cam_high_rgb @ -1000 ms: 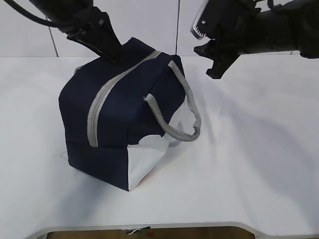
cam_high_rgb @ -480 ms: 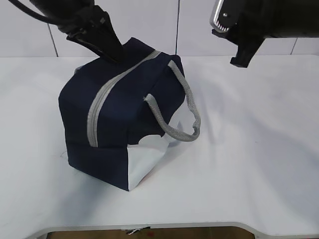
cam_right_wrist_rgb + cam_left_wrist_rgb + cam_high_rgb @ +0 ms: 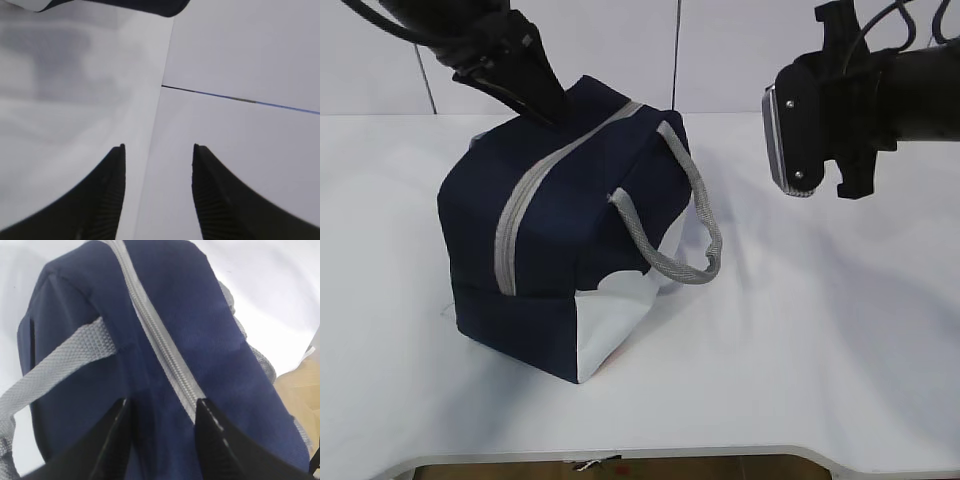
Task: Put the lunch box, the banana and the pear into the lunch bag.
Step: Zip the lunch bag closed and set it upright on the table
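The navy lunch bag (image 3: 570, 230) stands on the white table with its grey zipper (image 3: 516, 220) closed along the top. My left gripper (image 3: 552, 108) is closed on the bag's far top end; in the left wrist view (image 3: 162, 402) the jaws straddle the navy fabric beside the zipper (image 3: 160, 340). My right gripper (image 3: 848, 178) hangs in the air right of the bag, open and empty, as the right wrist view (image 3: 157, 146) shows. The lunch box, the banana and the pear are out of view.
A grey webbing handle (image 3: 692, 225) droops over the bag's right side, another hangs on its far side. The white table (image 3: 800, 330) runs to a front edge near the bottom. A white panelled wall (image 3: 620, 50) stands behind.
My right arm has swung right and turned, away from the bag's top. The left gripper and the bag have not moved.
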Tool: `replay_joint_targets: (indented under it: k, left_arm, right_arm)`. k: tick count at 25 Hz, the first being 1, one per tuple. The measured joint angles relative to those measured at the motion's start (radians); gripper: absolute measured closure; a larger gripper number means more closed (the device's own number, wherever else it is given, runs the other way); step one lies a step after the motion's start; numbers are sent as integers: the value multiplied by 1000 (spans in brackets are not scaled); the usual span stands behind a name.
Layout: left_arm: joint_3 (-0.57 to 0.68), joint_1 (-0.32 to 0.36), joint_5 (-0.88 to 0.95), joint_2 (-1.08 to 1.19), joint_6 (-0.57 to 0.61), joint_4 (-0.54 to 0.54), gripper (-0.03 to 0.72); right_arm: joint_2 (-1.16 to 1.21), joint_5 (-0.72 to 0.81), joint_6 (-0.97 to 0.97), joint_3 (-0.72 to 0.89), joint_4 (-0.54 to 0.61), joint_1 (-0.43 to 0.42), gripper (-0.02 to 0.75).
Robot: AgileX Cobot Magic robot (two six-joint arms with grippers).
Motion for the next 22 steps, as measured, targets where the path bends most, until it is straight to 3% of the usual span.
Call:
replay_joint_targets:
  k: [11,16,22]
  left_arm:
    - [0,0,0,0,-17,0,371]
    - [0,0,0,0,-23,0,371]
    - [0,0,2,0,-27,8,371]
  right_arm:
    - [5,0,403,5,2,73,371]
    - [5,17,373,5,2,81,371]
    - [5,82,167,21,4,81,371]
